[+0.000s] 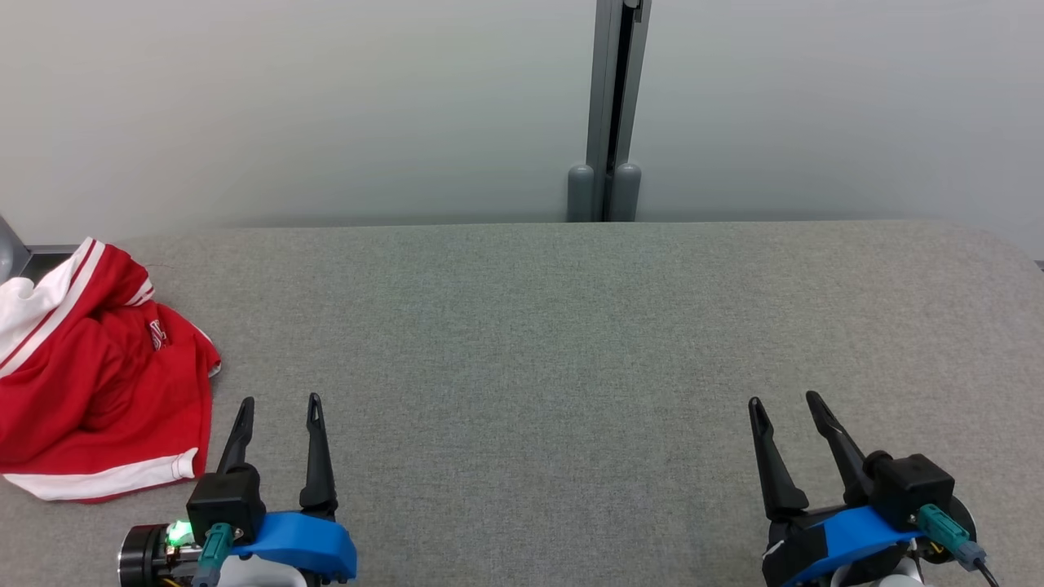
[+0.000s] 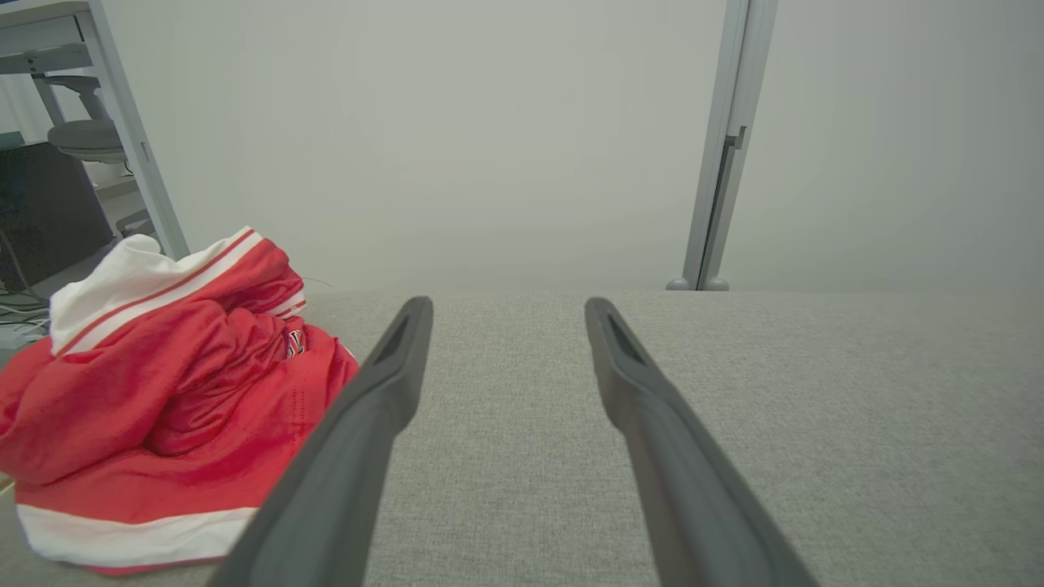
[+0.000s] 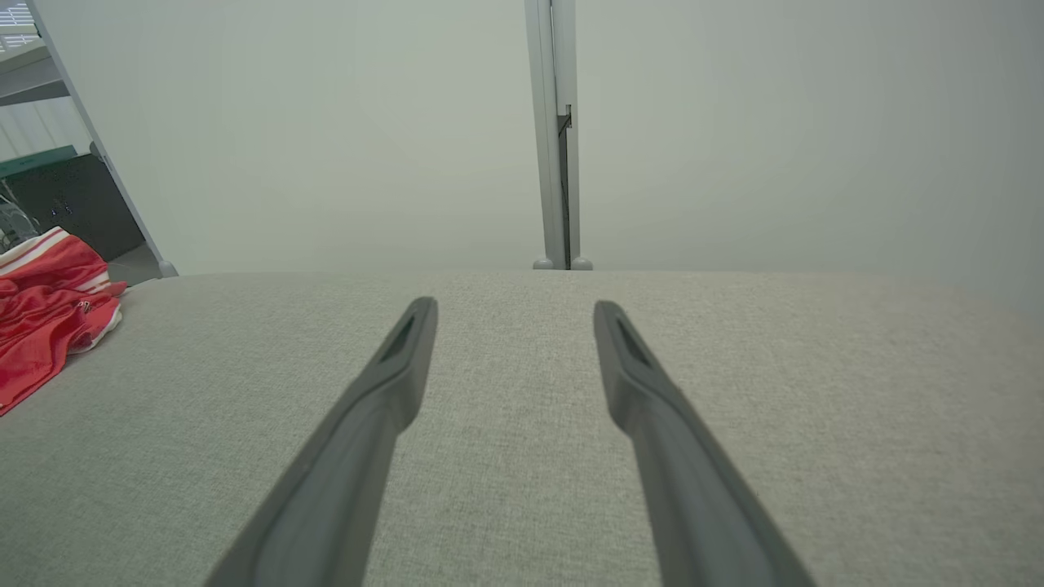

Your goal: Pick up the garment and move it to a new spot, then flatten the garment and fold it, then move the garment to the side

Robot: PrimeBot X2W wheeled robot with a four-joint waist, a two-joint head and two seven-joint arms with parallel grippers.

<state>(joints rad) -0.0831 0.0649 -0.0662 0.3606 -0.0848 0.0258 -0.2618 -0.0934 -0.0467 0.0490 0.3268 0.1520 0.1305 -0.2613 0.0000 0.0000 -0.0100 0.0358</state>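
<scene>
A red garment [image 1: 98, 383] with white trim lies crumpled at the far left of the grey table [image 1: 571, 342]. In the left wrist view the garment [image 2: 171, 408] sits just left of my fingers, and in the right wrist view the garment [image 3: 45, 314] is far off at the left edge. My left gripper [image 1: 280, 401] stands open near the table's front edge, just right of the garment and apart from it. My right gripper [image 1: 785, 399] stands open at the lower right, with nothing between its fingers.
A pale wall with a grey vertical post [image 1: 613, 114] runs behind the table's far edge. Off the table's left side stand a desk frame [image 2: 130, 147] and a dark cabinet [image 3: 73, 204]. Bare grey felt stretches between and beyond the grippers.
</scene>
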